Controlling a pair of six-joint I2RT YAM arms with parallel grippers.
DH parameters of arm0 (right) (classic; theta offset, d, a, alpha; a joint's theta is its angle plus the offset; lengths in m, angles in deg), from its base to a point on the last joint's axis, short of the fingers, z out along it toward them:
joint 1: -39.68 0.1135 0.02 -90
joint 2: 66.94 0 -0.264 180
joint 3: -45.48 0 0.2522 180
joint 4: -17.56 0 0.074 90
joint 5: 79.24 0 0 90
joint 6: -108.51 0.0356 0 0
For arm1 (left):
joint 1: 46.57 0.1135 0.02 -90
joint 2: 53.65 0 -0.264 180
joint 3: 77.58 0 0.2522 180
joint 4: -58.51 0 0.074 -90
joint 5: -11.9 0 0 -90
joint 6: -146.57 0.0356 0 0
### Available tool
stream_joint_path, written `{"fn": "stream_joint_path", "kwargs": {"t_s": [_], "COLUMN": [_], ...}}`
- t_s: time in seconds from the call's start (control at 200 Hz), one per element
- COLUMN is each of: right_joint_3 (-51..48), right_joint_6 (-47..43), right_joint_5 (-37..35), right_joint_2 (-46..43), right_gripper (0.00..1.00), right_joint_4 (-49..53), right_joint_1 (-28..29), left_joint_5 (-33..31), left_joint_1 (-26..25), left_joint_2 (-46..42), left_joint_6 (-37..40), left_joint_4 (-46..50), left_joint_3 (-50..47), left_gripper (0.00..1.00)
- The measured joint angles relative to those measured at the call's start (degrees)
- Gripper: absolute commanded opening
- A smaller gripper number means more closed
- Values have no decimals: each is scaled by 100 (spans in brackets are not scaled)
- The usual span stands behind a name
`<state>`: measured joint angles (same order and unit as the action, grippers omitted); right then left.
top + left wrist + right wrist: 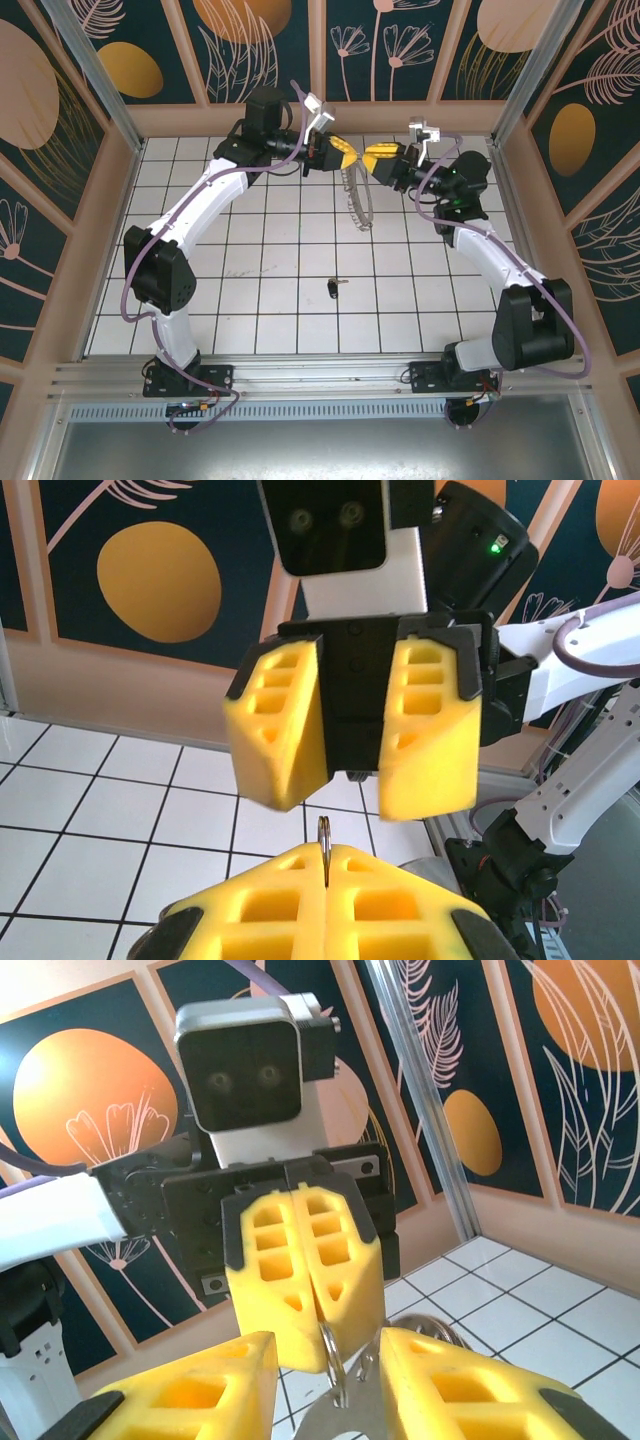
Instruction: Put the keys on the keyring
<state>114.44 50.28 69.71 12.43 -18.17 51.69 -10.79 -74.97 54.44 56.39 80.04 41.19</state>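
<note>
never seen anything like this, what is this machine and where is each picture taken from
These are two robot arms bolted to the near edge of a tiled table. The top view looks down from above: the left arm is on the left, the right arm on the right. The other two come from cameras on each wrist, so each shows its own yellow jaws at the bottom and the other arm's jaws facing it. The left jaws are shut on a thin ring, holding it above the table. The right jaws stand open on either side of it. A tiny black-headed key lies on the tiles, untouched.
</note>
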Motion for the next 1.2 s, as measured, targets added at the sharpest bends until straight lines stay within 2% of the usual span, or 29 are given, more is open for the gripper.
{"fn": "stream_joint_path", "kwargs": {"t_s": [0.52,0.906,1.016,1.166,1.201], "right_joint_3": [-31,-24,-20,-15,-15], "right_joint_6": [-35,17,42,39,46], "right_joint_5": [-35,7,48,66,61], "right_joint_2": [33,223,229,267,269], "right_gripper": [31,14,0,0,0], "right_joint_4": [17,-105,-153,-214,-223], "right_joint_1": [87,162,177,188,186], "left_joint_5": [48,125,122,127,125], "left_joint_1": [0,0,4,28,28], "left_joint_2": [0,2,7,9,9], "left_joint_6": [0,0,-2,-11,-42], "left_joint_4": [-2,-4,-4,-4,-20], "left_joint_3": [0,0,0,0,0], "left_gripper": [0,0,0,0,8]}}
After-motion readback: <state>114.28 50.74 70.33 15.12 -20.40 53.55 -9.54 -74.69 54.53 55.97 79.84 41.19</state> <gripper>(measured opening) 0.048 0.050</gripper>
